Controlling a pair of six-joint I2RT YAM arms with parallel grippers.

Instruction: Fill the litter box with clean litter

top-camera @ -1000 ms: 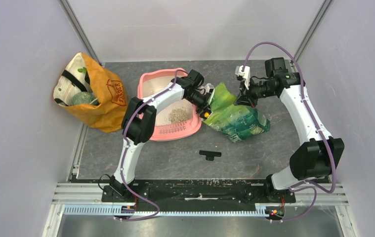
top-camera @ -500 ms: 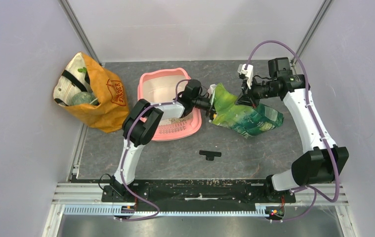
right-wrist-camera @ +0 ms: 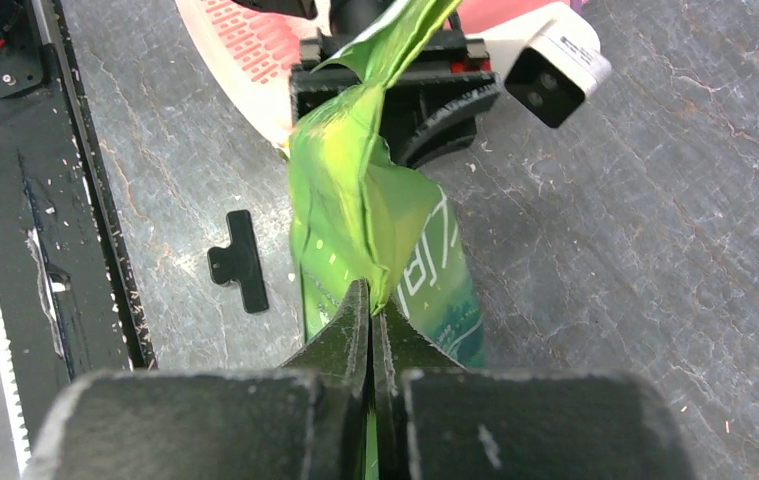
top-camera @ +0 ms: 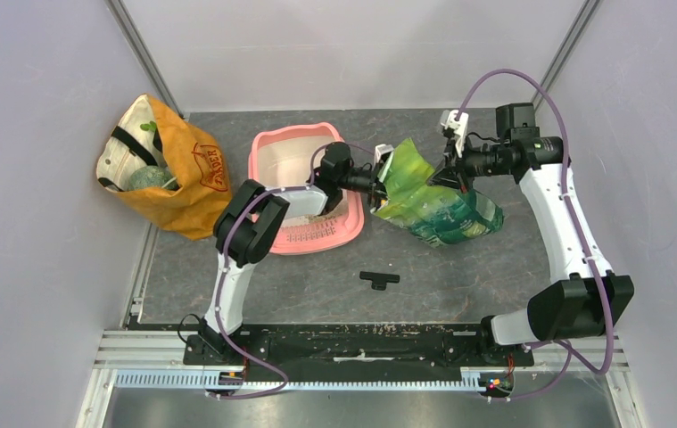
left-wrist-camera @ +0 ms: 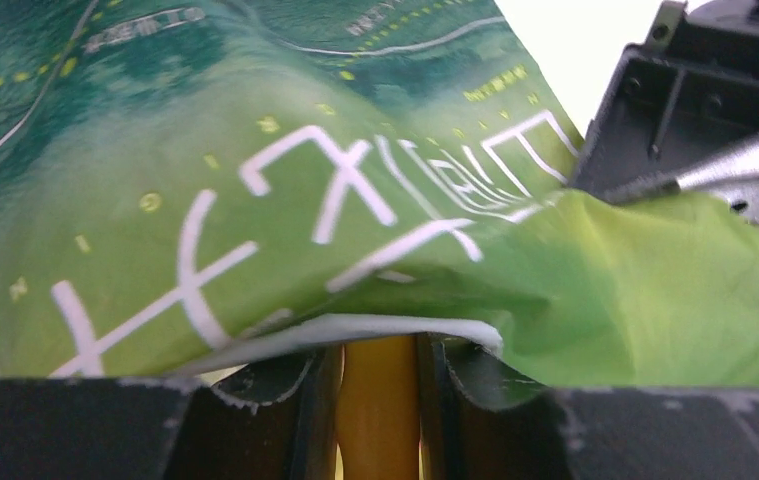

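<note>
The right gripper holds the green foil bag (top-camera: 433,209), just right of the pink litter box (top-camera: 268,143).

At the far left an orange-tan fabric bag (top-camera: 183,183) stands open. Right of it the litter box sits on the grey table (top-camera: 459,267), slotted lip toward the near side, with the left arm (top-camera: 299,198) reaching across it. Just past the box's right rim, the left gripper (top-camera: 375,183) is clenched on a yellow-orange handle (left-wrist-camera: 377,400) that runs under the green foil bag's white-lined edge. The bag is tilted between the grippers, and the right gripper (right-wrist-camera: 368,300) pinches its upper fold tight. Nearer, a black clip (top-camera: 379,280) lies alone.
</note>
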